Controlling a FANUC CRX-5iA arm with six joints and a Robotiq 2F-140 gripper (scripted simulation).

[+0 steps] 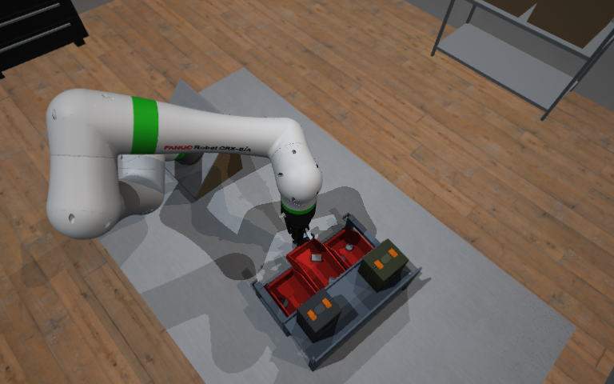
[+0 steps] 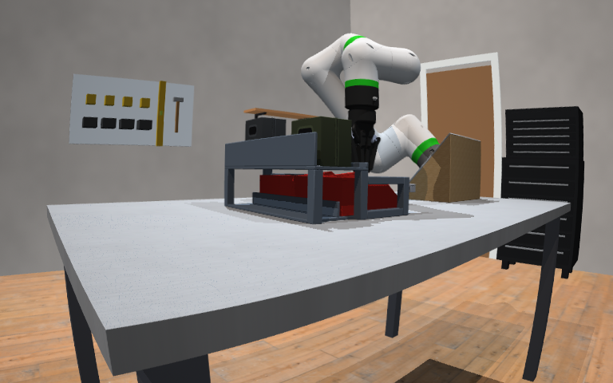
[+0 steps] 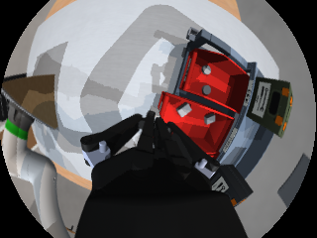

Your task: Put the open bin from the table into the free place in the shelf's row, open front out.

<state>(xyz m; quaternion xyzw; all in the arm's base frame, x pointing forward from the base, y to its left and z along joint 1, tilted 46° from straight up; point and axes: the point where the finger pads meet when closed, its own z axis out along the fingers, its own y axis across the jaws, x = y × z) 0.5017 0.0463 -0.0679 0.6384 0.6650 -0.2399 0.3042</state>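
The red middle bin (image 1: 323,268) (image 3: 194,130) is in the row on the shelf, between two other red bins. Its front edge looks raised above its neighbours, so it seems tilted, rear end lower. Grey parts (image 1: 316,258) (image 3: 184,109) lie in it. The right bin (image 1: 360,249) (image 3: 232,74) and the left bin (image 1: 294,290) look level, open fronts out, parts inside. My gripper (image 1: 297,243) (image 2: 370,168) (image 3: 153,111) is shut, fingers pointing down, at the middle bin's front edge. Whether the tips touch that edge is unclear. The bin's underside and front lip contact are hidden.
The shelf's grey upper board (image 1: 357,296) (image 2: 270,155) covers the bins' rear ends. An olive case (image 1: 384,265) (image 2: 334,140) (image 3: 269,106) and a dark grey case (image 1: 318,314) (image 2: 266,128) (image 3: 233,185) stand on it. A brown slanted stand (image 1: 221,174) (image 2: 456,171) (image 3: 35,96) stands near the arm's base.
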